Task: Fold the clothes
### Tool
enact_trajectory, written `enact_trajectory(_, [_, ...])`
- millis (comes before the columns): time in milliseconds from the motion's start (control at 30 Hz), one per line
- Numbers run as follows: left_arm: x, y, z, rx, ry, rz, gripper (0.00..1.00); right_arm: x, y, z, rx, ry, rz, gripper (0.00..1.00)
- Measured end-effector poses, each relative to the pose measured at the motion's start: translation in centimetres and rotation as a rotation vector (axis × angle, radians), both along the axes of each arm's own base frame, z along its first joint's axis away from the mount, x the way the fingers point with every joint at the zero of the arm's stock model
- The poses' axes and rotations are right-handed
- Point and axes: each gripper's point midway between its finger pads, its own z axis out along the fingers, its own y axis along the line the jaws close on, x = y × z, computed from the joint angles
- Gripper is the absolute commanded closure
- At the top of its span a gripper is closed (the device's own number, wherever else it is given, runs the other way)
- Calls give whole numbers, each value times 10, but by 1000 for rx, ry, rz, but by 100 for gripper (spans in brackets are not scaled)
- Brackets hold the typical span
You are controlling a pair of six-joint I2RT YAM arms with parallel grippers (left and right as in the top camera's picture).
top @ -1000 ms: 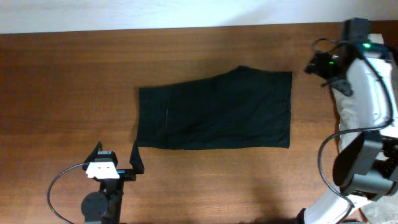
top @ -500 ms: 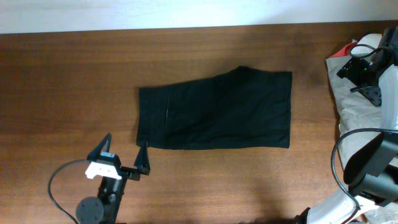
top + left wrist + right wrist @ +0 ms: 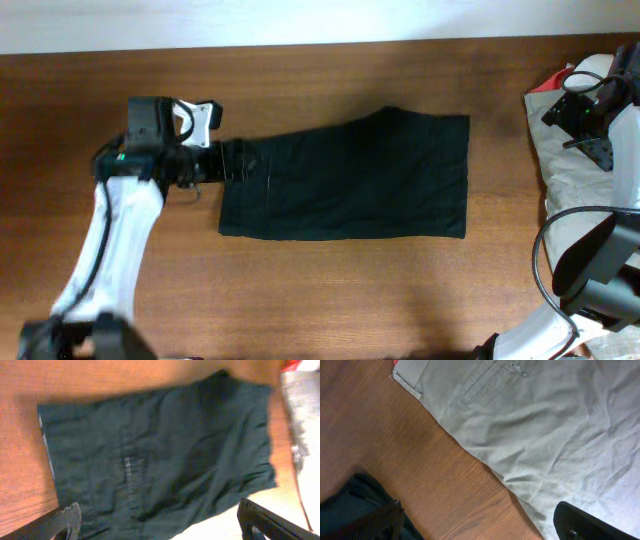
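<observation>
- left arm (image 3: 105,240): white and black, rising from the near left corner of the desk toward the middle.
- left hand (image 3: 228,160): over the left edge of the dark garment, near its far corner. in the left wrist view the hand (image 3: 159,510) has its fingers spread wide with nothing held between them. whether they touch the cloth cannot be told.
- dark garment (image 3: 350,180): blackish-green, shorts-like, lying flat on the middle of the desk with its long side running left to right. the far edge rises to a peak right of centre. the left wrist view shows the garment (image 3: 160,460) lightly creased, with a pale seam line near its middle.
- desk (image 3: 300,300): brown wood grain, bare around the dark garment.
- right hand (image 3: 585,110): at the right edge of the desk, above the grey clothing. in the right wrist view the hand (image 3: 477,510) has its fingers set wide apart, gripping nothing, over the border of wood and grey cloth.
- grey clothing (image 3: 560,170): pale, rumpled, at the far right, well apart from the dark garment. the right wrist view shows a zip or pocket seam on the clothing (image 3: 530,420).
- red cloth (image 3: 558,76): a small patch showing at the far edge of the grey clothing.
</observation>
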Motion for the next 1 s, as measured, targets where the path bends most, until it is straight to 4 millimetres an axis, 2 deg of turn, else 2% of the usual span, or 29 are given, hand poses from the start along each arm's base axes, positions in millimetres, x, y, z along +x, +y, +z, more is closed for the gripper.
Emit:
enact_trajectory(67, [3, 6, -35, 24, 101, 18, 1, 0, 0, 0, 0, -1, -1, 1])
enact_trajectory(200, [5, 27, -84, 83, 221, 67, 1, 0, 0, 0, -1, 0, 0, 1])
enact_trajectory(267, [4, 31, -96, 93, 253, 74, 1, 0, 0, 0, 0, 0, 0, 2])
enact_trajectory(433, [-5, 32, -143, 110, 372, 41, 1, 0, 0, 0, 0, 0, 0, 1])
enact_trajectory(467, [-7, 31, -148, 110, 383, 28, 1, 0, 0, 0, 0, 0, 0, 1])
enact_trajectory(567, [-2, 24, -147, 70, 368, -20, 3, 0, 0, 0, 0, 0, 0, 1])
enact_trajectory(633, [0, 15, -146, 22, 351, -69, 29, 0, 0, 0, -1, -1, 0, 1])
enact_trajectory(667, [0, 10, -148, -4, 349, -92, 53, 0, 0, 0, 0, 0, 0, 1])
enact_trajectory(733, [0, 7, -152, -29, 350, -113, 89, 0, 0, 0, 0, 0, 0, 1])
enact_trajectory(767, [-3, 5, -159, -43, 369, -119, 99, 0, 0, 0, 0, 0, 0, 1])
enact_trajectory(900, [-6, 2, -165, -65, 382, -135, 99, 0, 0, 0, 0, 0, 0, 1])
enact_trajectory(1000, [-5, 8, -165, -68, 403, -96, 99, 0, 0, 0, 0, 0, 0, 1])
